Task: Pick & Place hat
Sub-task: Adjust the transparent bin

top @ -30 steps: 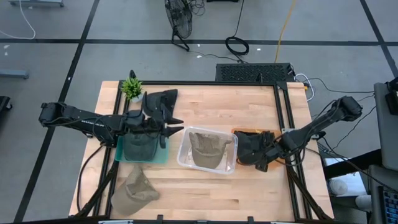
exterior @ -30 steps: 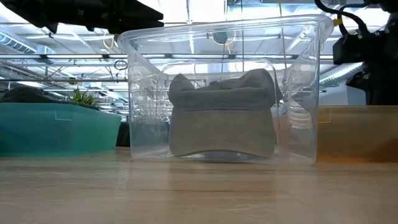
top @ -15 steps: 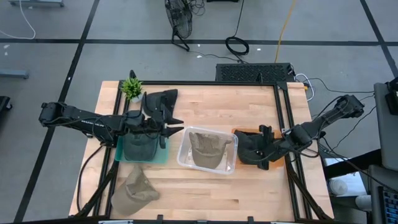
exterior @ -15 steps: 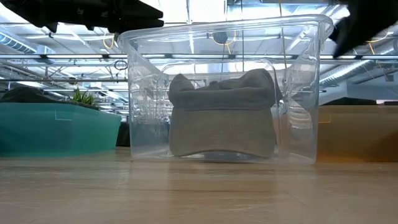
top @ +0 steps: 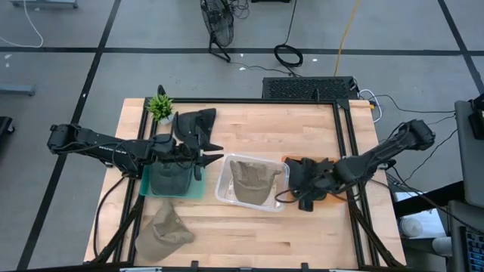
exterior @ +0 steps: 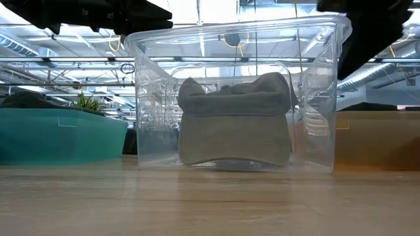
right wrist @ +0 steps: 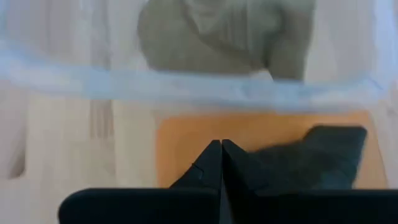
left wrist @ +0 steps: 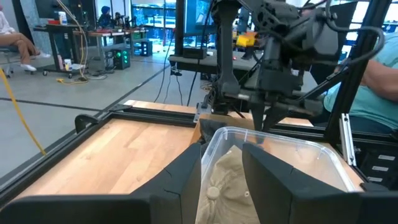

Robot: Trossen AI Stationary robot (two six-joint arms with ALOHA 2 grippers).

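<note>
The right claw (top: 302, 198) hangs over the orange bin (top: 333, 193), fingers (right wrist: 211, 163) pressed together with nothing between them — a dark hat (top: 306, 175) lies in that bin just below and beside it. Ahead of this claw, touching the orange bin's side, stands the clear bin (top: 224, 181) with a tan hat (top: 251, 180) inside.

The left claw (top: 206, 160) hovers over the edge of the teal bin (top: 198, 191), its fingers (left wrist: 180, 180) partly apart and empty; a grey-green hat (top: 170, 178) sits in the teal bin under the arm. The clear bin lies just ahead of this claw. Behind it, toward the plant (top: 159, 106), a black hat (top: 193, 124) rests on the tabletop (top: 272, 125) — and an olive hat (top: 164, 233) lies well off to its side, near the front edge.
</note>
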